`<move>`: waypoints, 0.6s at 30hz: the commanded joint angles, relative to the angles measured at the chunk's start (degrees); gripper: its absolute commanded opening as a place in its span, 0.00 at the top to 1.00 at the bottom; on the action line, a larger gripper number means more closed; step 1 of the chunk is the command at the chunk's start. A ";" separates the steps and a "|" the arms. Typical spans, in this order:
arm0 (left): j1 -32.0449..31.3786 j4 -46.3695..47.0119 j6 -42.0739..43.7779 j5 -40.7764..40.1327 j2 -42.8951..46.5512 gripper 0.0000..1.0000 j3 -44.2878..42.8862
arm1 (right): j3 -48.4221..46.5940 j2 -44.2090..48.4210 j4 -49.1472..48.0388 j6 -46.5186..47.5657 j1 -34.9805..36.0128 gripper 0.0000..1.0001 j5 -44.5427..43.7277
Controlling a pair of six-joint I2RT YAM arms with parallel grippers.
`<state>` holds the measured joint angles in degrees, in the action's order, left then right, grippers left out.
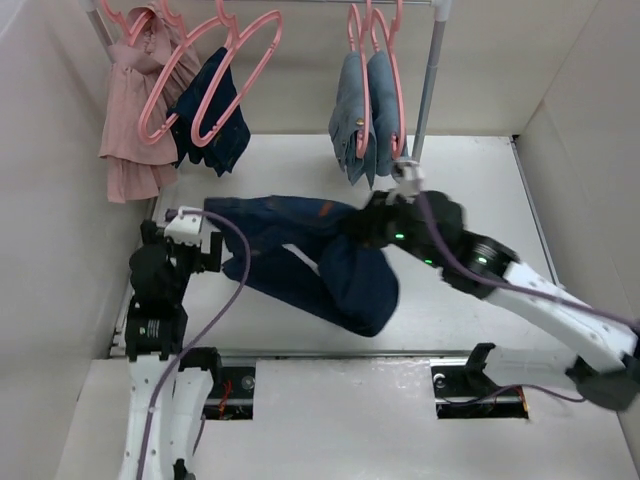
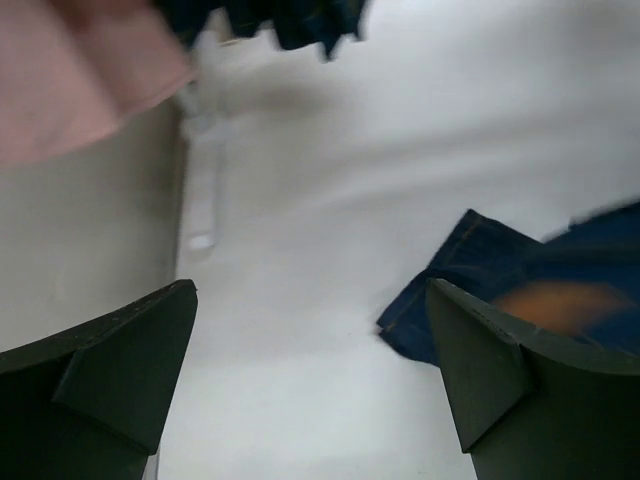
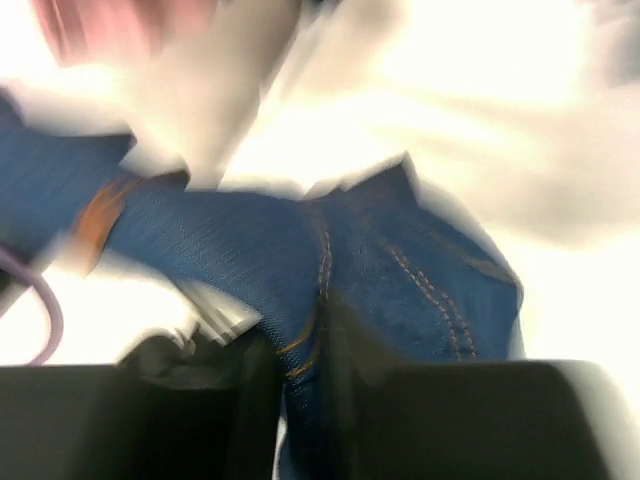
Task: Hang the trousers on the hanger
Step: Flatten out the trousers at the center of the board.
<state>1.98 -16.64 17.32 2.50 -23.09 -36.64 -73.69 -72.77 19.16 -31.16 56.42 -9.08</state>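
A: Where are the trousers just now?

B: In the air, the waistband end held up and the legs trailing to the left. They are not on the hanger yet. The pink ones at the rack's left end hold a pink garment and dark denim.

A: And who has hold of them?

B: The right gripper. Its wrist view is badly blurred, but denim runs down the narrow gap between its fingers, so I'd judge it clamped on the waistband end, near the tan patch. That is a sensible place to hold, since the stiff band can carry the whole weight.

A: What about the left gripper?

B: Its jaws are spread wide with nothing between them, only bare table. One corner of a leg hem lies just beside its right finger (whether it touches, I can't tell). I'd guess it sits there to take that corner, so the trousers could be stretched between two holds.

A: Any risk?

B: The light-blue jeans hang close above the right arm and could get brushed on the way up
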 commanded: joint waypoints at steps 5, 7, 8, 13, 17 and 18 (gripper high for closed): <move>-0.74 -12.68 16.21 25.97 -27.77 0.06 -22.74 | 29.16 21.50 14.57 -22.35 -17.88 0.00 -1.90; -4.15 -14.81 21.50 22.30 -31.31 0.06 -23.39 | 33.16 31.87 21.42 -24.39 -23.52 0.00 -4.35; -5.83 -16.39 23.88 17.32 -31.31 0.04 -23.39 | 34.48 34.60 22.93 -25.52 -27.12 0.00 -6.02; -18.83 -22.29 31.54 5.60 -38.93 0.01 -19.52 | 31.25 32.83 15.32 -17.93 -26.46 0.00 -2.88; -24.30 -19.23 36.63 3.47 -44.83 0.01 -16.36 | 23.00 18.78 11.60 -4.05 -18.73 0.00 -3.40; -24.30 -17.48 37.43 3.47 -45.72 0.01 -15.57 | 20.63 15.33 11.60 -1.30 -17.94 0.00 -0.79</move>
<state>-22.06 -34.20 48.49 9.45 -66.96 -54.17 -47.33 -49.28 36.34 -43.77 35.35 -12.49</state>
